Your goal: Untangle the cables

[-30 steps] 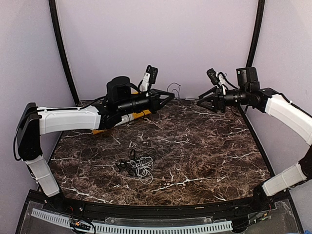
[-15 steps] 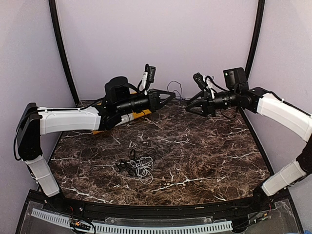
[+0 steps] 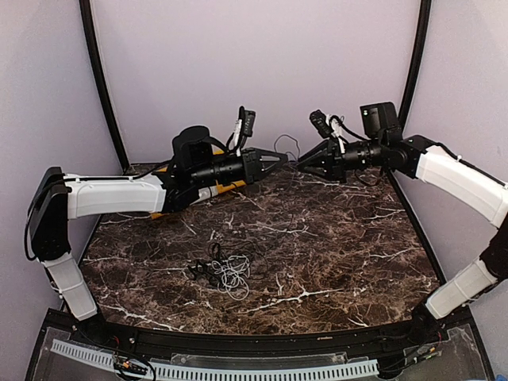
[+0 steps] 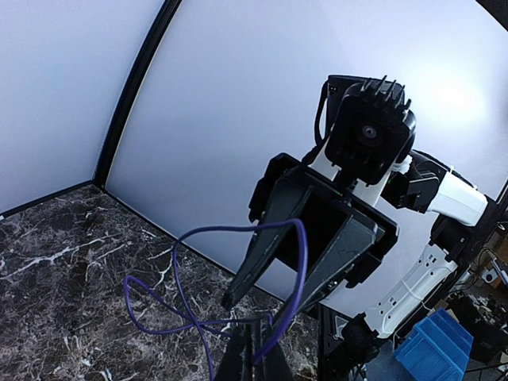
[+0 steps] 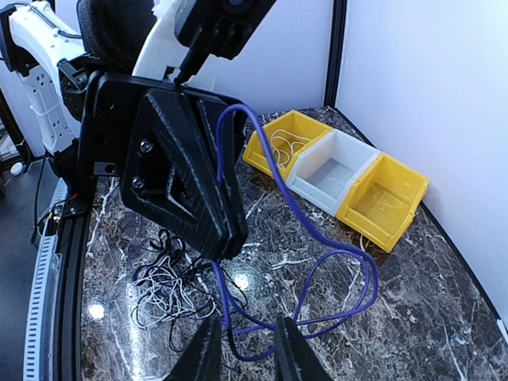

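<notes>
A thin purple cable (image 3: 284, 144) hangs in the air at the back of the table, and my left gripper (image 3: 279, 157) is shut on it. In the left wrist view the purple cable (image 4: 302, 262) loops up from the left gripper (image 4: 255, 349). My right gripper (image 3: 300, 163) faces it tip to tip. Its jaws stand apart with strands of the purple cable (image 5: 349, 258) running between them at the right gripper (image 5: 246, 357). A tangle of white, grey and black cables (image 3: 228, 271) lies on the marble table toward the front; the same tangle (image 5: 163, 290) shows in the right wrist view.
Two yellow bins (image 5: 290, 143) (image 5: 385, 198) with a white bin (image 5: 333, 171) between them stand at the back left of the table; the nearer yellow one holds a coiled cable. The left arm (image 3: 119, 194) reaches across in front of them. Walls enclose the back and both sides.
My right arm has swung left until its fingertips reach the purple cable at the left gripper, and its jaws have narrowed. The left arm has barely moved.
</notes>
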Robot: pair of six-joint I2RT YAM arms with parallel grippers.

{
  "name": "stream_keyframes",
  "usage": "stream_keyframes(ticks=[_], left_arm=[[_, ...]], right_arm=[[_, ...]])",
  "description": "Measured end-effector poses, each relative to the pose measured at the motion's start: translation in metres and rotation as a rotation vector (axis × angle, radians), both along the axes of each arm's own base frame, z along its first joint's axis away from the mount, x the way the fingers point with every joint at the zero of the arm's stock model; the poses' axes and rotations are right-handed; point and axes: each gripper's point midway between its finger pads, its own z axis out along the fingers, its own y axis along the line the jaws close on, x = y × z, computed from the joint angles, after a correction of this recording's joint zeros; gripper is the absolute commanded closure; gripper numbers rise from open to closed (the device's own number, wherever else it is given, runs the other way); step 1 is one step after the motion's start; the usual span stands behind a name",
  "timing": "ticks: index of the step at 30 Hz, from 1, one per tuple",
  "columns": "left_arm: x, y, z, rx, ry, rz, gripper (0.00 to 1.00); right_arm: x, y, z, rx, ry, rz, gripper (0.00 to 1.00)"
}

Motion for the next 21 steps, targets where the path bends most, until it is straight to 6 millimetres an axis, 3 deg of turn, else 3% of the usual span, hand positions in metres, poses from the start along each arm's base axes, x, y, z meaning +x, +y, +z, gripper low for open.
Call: stream_keyframes(ticks=[2, 12, 21], left_arm=[[0.0, -0.001, -0.003, 0.002, 0.008, -0.005, 1.0], [0.005, 0.0, -0.014, 0.021, 0.019, 0.023, 1.0], [0.02, 0.018, -0.064, 0.105, 0.089, 0.127, 1.0]], right_arm=[[0.0, 0.002, -0.002, -0.004, 0.004, 0.005, 1.0], [0.004, -0.003, -0.006, 0.0, 0.032, -0.002, 1.0], [0.046, -0.07, -0.006, 0.075, 0.088, -0.219, 1.0]])
